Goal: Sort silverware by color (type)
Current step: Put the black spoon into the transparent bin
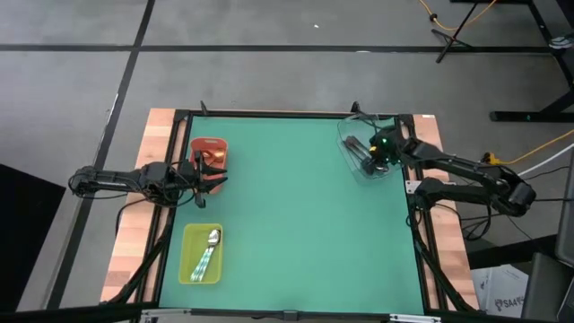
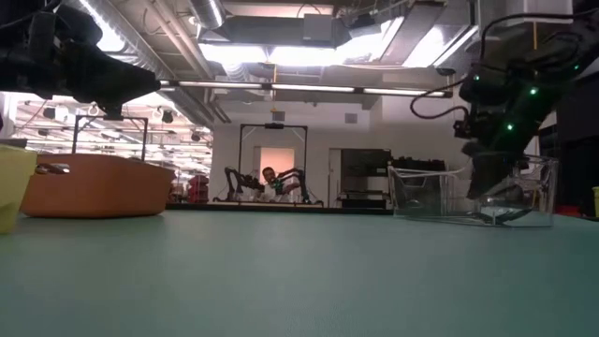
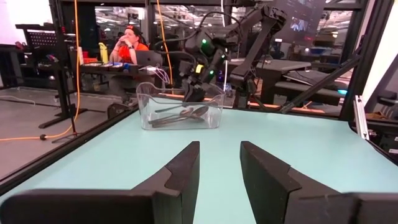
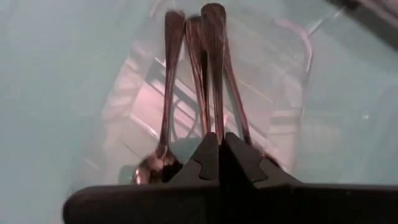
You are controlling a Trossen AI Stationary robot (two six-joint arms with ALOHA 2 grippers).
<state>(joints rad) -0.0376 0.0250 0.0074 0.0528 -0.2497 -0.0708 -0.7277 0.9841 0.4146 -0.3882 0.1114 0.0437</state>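
My right gripper (image 1: 373, 158) reaches down into the clear tray (image 1: 359, 166) at the table's far right and is shut. Several dark spoons (image 3: 183, 114) lie side by side on the tray's floor, and their handles (image 4: 186, 68) show in the right wrist view. My left gripper (image 3: 219, 168) is open and points level across the table. It hovers by the red tray (image 1: 208, 148) at the far left and touches nothing. The yellow-green tray (image 1: 191, 269) at the near left holds mint-handled spoons (image 1: 209, 249). A spoon end (image 2: 51, 168) sticks up over the red tray's rim. My right gripper is shut on nothing, above the dark spoons. The fingers come from above, slanting down into the clear tray, and are above the handles.
The green table top (image 1: 296, 215) between the three trays is bare. A black frame (image 1: 269, 114) edges the table. Beyond the far edge sit a person at a desk (image 3: 127, 43) and another robot rig (image 2: 271, 183).
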